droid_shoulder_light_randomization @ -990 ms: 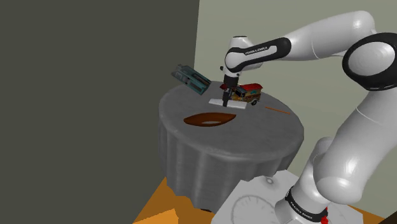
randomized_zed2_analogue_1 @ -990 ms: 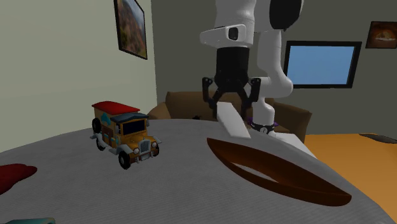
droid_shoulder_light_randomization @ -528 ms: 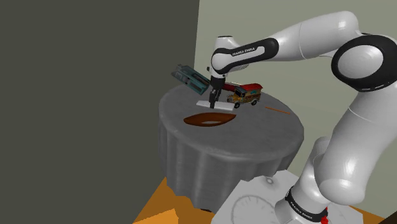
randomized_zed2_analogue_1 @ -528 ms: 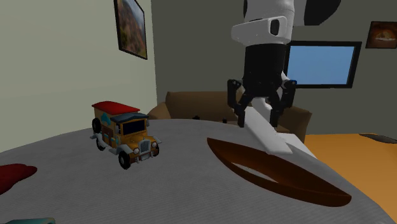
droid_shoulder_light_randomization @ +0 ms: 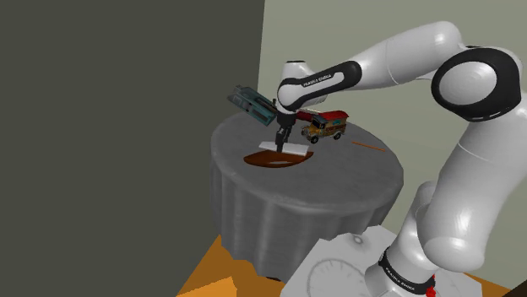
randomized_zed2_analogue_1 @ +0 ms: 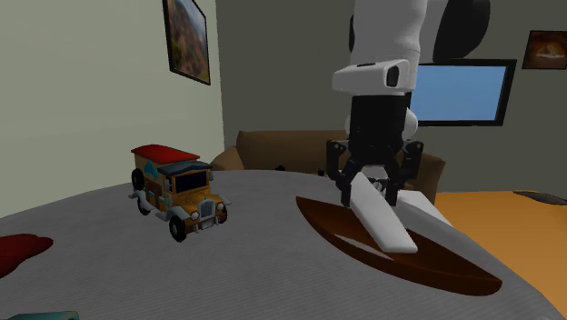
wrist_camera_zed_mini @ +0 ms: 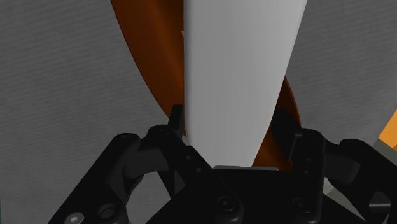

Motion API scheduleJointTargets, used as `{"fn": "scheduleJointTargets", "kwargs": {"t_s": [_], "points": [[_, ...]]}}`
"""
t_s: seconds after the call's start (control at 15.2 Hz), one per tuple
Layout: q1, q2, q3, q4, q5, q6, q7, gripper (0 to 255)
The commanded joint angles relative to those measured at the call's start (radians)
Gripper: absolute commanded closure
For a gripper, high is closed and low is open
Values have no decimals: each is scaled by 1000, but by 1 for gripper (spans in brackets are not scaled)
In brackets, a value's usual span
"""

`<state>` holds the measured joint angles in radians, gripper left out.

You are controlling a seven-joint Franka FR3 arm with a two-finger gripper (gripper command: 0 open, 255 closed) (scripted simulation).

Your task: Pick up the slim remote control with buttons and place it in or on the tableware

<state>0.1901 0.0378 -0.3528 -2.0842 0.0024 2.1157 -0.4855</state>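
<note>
We see the white arm (droid_shoulder_light_randomization: 397, 59) reaching over a round table (droid_shoulder_light_randomization: 338, 181) draped in grey cloth. On it lies a long brown dish (randomized_zed2_analogue_1: 450, 271), a toy truck (randomized_zed2_analogue_1: 177, 191) nearby. The plain white remote (randomized_zed2_analogue_1: 383, 223) hangs tilted over the dish's hollow, our gripper (randomized_zed2_analogue_1: 370, 194) clamped around its middle.

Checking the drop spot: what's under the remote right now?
The brown dish lies under the white remote, which the gripper clasps. The remote covers part of the dish's hollow.
</note>
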Motion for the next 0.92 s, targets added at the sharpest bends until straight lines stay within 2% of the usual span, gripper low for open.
{"fn": "scheduleJointTargets", "kwargs": {"t_s": [0.0,0.2,0.73,0.79,0.86], "points": [[-1,15,0,-11,6,26,-4,255],[-2,39,0,-36,17,73,-11,255],[-2,39,0,-36,17,73,-11,255],[-2,39,0,-36,17,73,-11,0],[-2,39,0,-36,17,73,-11,0]]}}
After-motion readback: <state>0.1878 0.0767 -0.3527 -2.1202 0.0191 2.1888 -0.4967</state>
